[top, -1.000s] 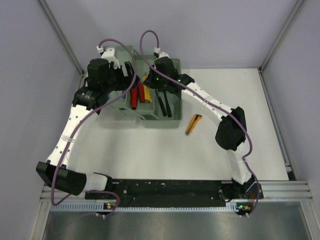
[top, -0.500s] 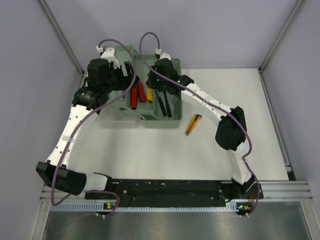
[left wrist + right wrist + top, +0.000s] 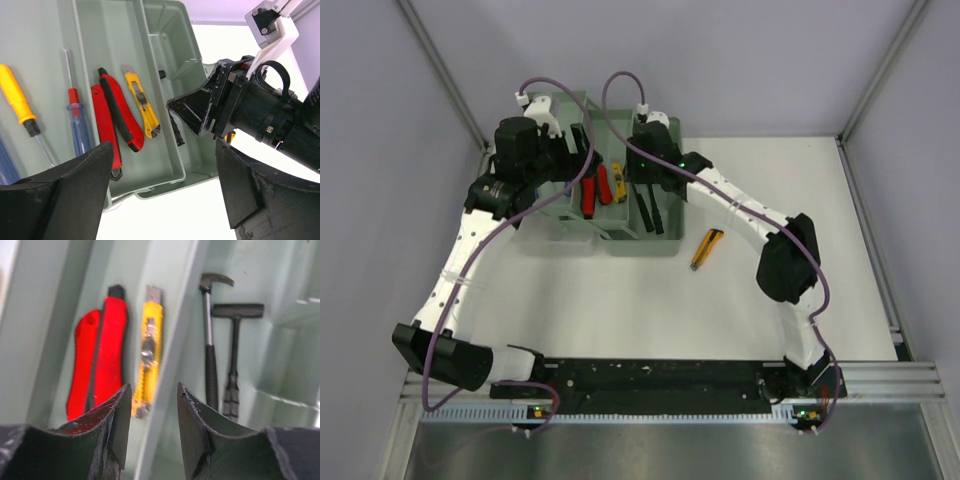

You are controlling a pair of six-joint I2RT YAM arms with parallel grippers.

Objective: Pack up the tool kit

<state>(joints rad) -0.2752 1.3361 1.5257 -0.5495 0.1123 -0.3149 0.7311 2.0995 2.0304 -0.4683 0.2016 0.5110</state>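
The sage-green toolbox (image 3: pixel 570 225) stands open at the back left. One tray holds two red tools (image 3: pixel 592 190) and a yellow utility knife (image 3: pixel 617 183). Two black hammers (image 3: pixel 652 210) lie in the compartment to the right. My right gripper (image 3: pixel 638 165) hovers over the tray divider, open and empty. In its wrist view (image 3: pixel 152 405) I see the red tools, the knife (image 3: pixel 147 350) and the hammers (image 3: pixel 210 355). My left gripper (image 3: pixel 565 150) is open wide and empty (image 3: pixel 165 195) above the box edge (image 3: pixel 177 150). Two screwdrivers (image 3: pixel 75 125) lie left of the red tools.
A second yellow utility knife (image 3: pixel 706 248) lies on the white table right of the toolbox. The right gripper's head (image 3: pixel 200 112) shows close by in the left wrist view. Grey walls close in the back and sides. Purple cables (image 3: pixel 610 90) arc over the box.
The yellow knife that was up by my right gripper now lies in the tray beside the red tools. The right gripper has moved slightly to the front and right. The left arm has not moved.
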